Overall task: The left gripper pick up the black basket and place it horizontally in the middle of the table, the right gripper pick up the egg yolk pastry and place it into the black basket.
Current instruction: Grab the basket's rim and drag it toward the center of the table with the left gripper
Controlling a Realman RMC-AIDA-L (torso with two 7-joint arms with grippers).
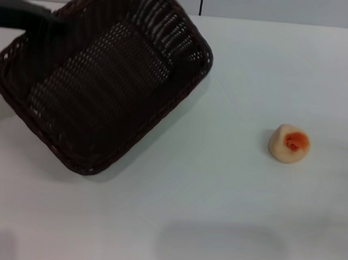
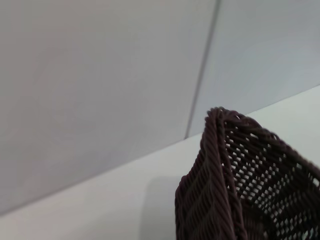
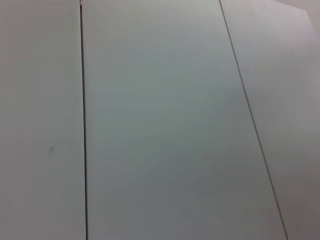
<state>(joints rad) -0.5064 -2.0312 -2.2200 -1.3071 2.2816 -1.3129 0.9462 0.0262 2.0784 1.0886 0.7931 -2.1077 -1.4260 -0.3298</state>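
Observation:
The black basket (image 1: pixel 99 82) hangs turned diagonally over the far left of the white table (image 1: pixel 229 194), with its open side up. My left gripper (image 1: pixel 50 22) reaches in from the left edge, a dark blurred shape that meets the basket's far left rim and holds it. A corner of the basket's rim (image 2: pixel 220 165) fills the near part of the left wrist view. The egg yolk pastry (image 1: pixel 289 143) lies alone on the table at the right, yolk patch up. My right gripper is out of view.
A pale panelled wall with dark seams (image 3: pixel 83 125) stands behind the table. The table's far edge (image 1: pixel 279 22) runs along the top of the head view. A faint shadow (image 1: pixel 219 248) lies on the table near the front.

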